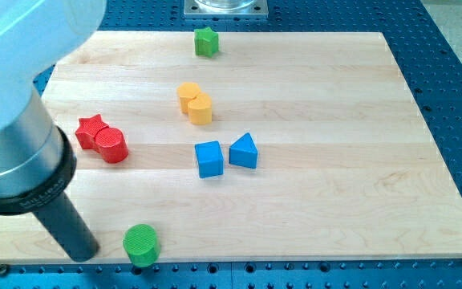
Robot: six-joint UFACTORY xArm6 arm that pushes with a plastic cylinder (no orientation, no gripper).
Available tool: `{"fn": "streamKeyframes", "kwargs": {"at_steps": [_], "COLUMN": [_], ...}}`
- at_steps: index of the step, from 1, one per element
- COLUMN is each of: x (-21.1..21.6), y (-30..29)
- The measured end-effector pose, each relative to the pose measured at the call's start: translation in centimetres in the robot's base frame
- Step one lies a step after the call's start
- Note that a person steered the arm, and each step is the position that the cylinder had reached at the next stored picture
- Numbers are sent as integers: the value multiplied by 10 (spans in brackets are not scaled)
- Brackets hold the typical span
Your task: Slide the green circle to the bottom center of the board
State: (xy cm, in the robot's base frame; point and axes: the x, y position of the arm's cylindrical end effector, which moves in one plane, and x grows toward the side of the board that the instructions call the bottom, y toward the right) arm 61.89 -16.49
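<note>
Green circle beside my tip

Arm enters from view's top left; dark rod slants down, my tip near view's bottom-left.

arm body: cut off by the view's top and left edges | metal base: cut by the view's top edge, only its lower strip shows | worktop: left edge partly hidden behind the arm | yellow blocks: touching, rear one's shape unclear | red pair: front block partly covers the star
</note>
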Motion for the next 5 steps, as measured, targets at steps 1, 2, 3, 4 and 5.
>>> {"fn": "streamKeyframes", "kwargs": {"at_steps": [1, 2, 3, 4, 5], "x": [-1, -1, 0, 0, 0], "y": [12, 14, 16, 26, 48]}}
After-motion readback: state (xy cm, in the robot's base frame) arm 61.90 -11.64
